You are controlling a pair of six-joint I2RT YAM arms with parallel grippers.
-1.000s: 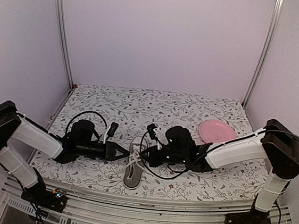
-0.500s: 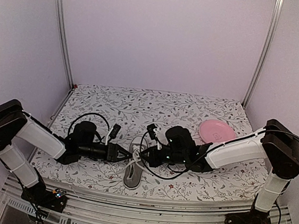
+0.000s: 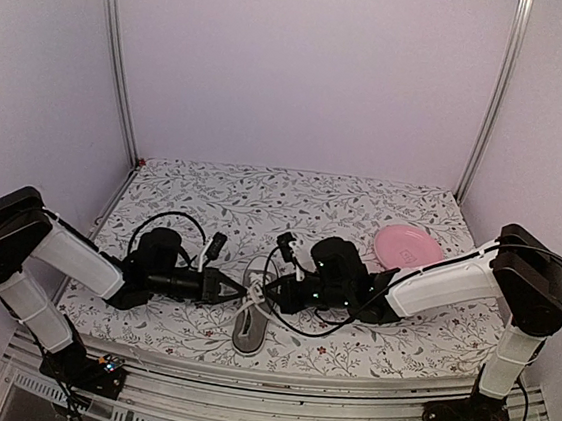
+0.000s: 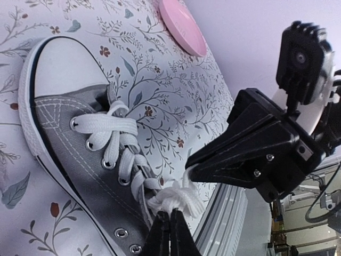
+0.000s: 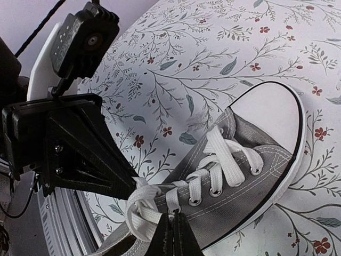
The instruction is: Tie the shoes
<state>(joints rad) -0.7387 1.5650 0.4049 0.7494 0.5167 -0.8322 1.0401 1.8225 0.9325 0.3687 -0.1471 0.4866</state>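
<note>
The grey shoe (image 3: 250,320) with white sole and toe cap lies near the table's front edge, between my two grippers. The left wrist view shows my left gripper (image 4: 171,217) shut on the bunched white laces (image 4: 178,198) over the shoe's tongue (image 4: 80,138). From the other side my right gripper (image 5: 172,220) is shut on a lace strand (image 5: 171,200) by the top eyelets of the shoe (image 5: 250,181). From above, the left gripper (image 3: 236,289) and the right gripper (image 3: 266,289) point tip to tip over the lace knot (image 3: 251,290).
A pink round plate (image 3: 408,246) lies at the right on the floral tablecloth (image 3: 262,199). The metal front rail (image 3: 273,383) runs just in front of the shoe. Each wrist camera sees the other arm's black gripper body close by.
My left gripper has slid a little to the right onto the laces and gone from partly open to shut on them. The right gripper and the shoe have stayed put.
</note>
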